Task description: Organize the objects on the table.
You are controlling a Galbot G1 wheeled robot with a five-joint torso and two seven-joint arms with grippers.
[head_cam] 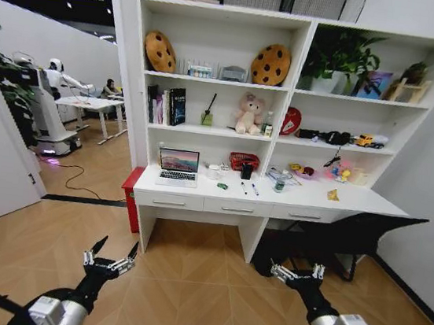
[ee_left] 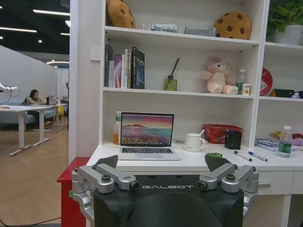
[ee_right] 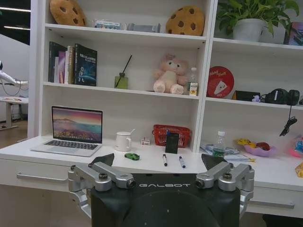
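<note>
The white table [head_cam: 308,196] stands a few steps ahead under a shelving unit. On it sit an open silver laptop [head_cam: 178,166] [ee_left: 146,135] [ee_right: 75,130], a tiny green toy car [head_cam: 222,186] [ee_right: 132,156], two pens [head_cam: 244,188] [ee_right: 164,160] side by side, and a small green-labelled bottle [head_cam: 280,184] [ee_left: 284,142]. My left gripper [head_cam: 115,251] [ee_left: 163,163] and right gripper [head_cam: 297,270] [ee_right: 159,161] are held above desk height, well short of the desk. Both are open with nothing between their fingers.
A white mug [ee_right: 123,141], red basket [ee_right: 172,135] and black box [ee_right: 172,143] stand at the desk's back. A red cabinet [head_cam: 131,196] flanks the desk's left, a black chair [head_cam: 359,231] its right. Bare wooden floor [head_cam: 194,286] lies between me and the desk.
</note>
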